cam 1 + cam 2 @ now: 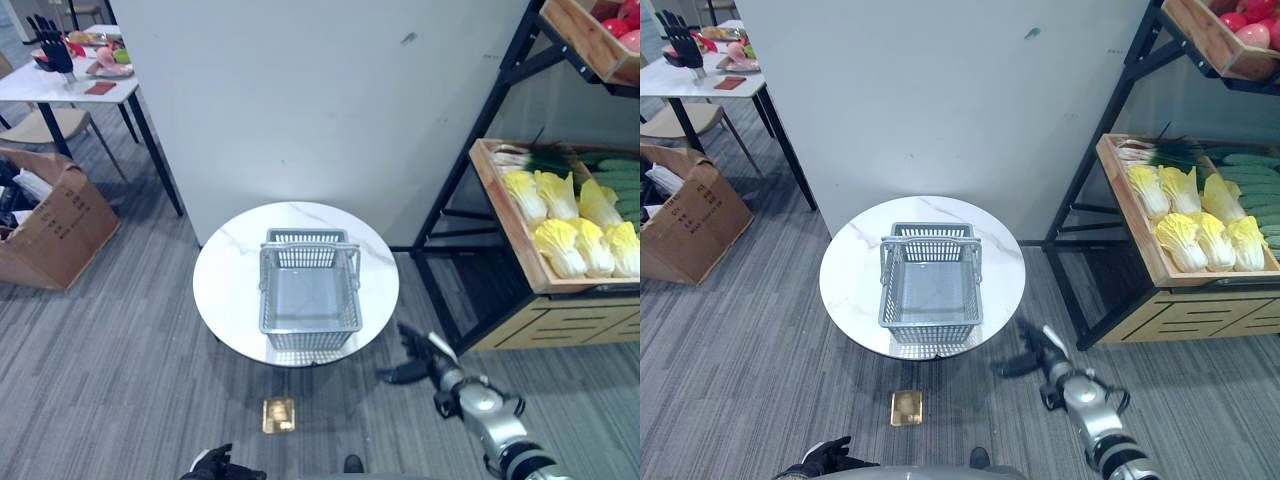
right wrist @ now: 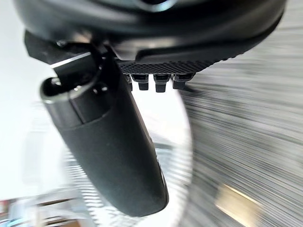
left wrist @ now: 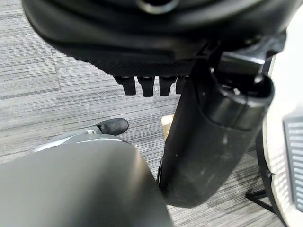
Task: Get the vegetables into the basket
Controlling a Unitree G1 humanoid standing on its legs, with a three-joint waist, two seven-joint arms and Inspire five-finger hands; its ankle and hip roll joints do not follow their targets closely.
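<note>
Cabbages (image 1: 575, 225) lie in the wooden shelf tray (image 1: 505, 215) well apart from the grey basket (image 1: 309, 290) at the round table's (image 1: 225, 275) centre, while the right hand (image 1: 415, 360) hovers off the table's right edge, fingers straight, holding nothing, and the left hand (image 1: 215, 465) hangs low, relaxed.

Open floor (image 1: 130, 350) is lying around the round surface (image 1: 225, 275); the basket (image 1: 310, 295) is sitting open-topped, while the rack's dark frame (image 1: 450, 200) is crowding its right side.
</note>
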